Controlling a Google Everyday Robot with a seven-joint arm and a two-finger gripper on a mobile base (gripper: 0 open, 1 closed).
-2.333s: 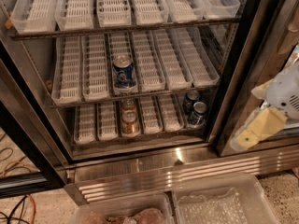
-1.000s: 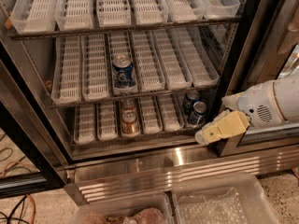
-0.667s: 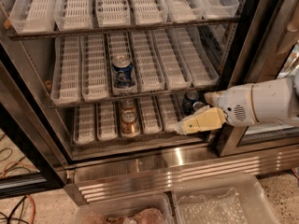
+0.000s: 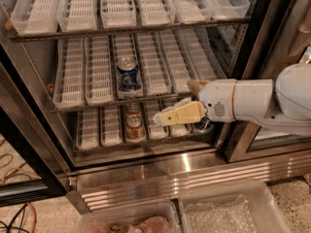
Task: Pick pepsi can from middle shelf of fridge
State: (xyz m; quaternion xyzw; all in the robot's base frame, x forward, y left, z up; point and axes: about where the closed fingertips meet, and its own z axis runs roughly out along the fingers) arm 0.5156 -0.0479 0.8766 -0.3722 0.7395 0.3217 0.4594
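The fridge (image 4: 146, 178) sits as before, its frame cut off at the top and sides. My white arm (image 4: 252, 101) has swung further left, from the right side toward the centre. My gripper (image 4: 174, 101) is now in front of the lower right end of the middle shelf (image 4: 73, 76), fingers spread and holding nothing. The pepsi can (image 4: 128, 75) has not moved: it stands upright in a centre-left tray, apart from my gripper. My wrist hides most of the dark cans (image 4: 203, 125) on the shelf below. The orange-brown cans (image 4: 134, 125) are half tucked under the rack.
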